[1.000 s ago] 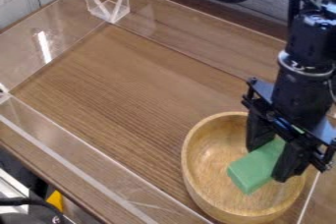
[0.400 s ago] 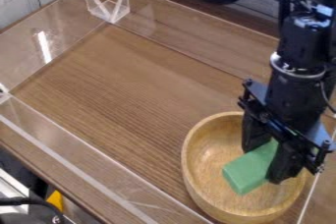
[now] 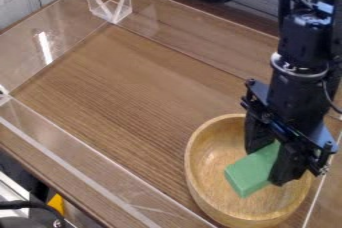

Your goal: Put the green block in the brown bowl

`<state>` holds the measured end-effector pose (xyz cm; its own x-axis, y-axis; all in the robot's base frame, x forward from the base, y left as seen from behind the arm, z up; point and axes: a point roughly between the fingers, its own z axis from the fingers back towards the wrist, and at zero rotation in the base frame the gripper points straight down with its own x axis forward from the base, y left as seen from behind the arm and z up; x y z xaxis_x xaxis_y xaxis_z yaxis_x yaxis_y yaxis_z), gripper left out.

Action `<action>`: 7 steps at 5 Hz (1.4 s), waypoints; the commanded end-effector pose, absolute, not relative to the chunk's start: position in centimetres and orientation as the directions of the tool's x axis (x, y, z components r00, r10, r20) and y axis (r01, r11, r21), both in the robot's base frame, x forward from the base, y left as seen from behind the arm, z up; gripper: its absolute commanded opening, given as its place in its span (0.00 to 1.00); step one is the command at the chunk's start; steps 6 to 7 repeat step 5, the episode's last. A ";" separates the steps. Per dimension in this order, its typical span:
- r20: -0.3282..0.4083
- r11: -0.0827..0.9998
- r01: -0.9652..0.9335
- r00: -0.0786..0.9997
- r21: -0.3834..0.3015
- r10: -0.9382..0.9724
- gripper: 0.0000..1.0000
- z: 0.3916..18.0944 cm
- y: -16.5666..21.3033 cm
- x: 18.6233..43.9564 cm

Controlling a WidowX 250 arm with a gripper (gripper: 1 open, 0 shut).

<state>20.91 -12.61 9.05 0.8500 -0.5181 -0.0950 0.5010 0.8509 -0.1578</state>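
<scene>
One black robot gripper (image 3: 283,152) points steeply downward over the large round light-brown wooden bowl (image 3: 214,194), and its fingers (image 3: 305,159) are clenched on the small bright-green rectangular block (image 3: 254,172). The block's upper end sits between the fingers; its lower end slants down and to the left of them, inside the bowl's rim. Whether that lower end touches the bowl's inner surface cannot be told from this view. The bowl lies directly beneath the fingers, at the lower right of the wood-grain tabletop (image 3: 134,92). Clear acrylic walls (image 3: 60,22) border the tabletop, well apart from the fingers to their left and behind. A small clear V-shaped acrylic piece (image 3: 110,5) stands at the far left corner, far from the fingers.
</scene>
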 end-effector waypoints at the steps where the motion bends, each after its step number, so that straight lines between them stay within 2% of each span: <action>1: -0.038 0.844 0.512 0.851 -0.160 -0.524 0.00 10.2 -12.6 21.2; 7: -0.019 0.835 0.524 0.845 -0.169 -0.534 0.00 10.3 -12.4 20.9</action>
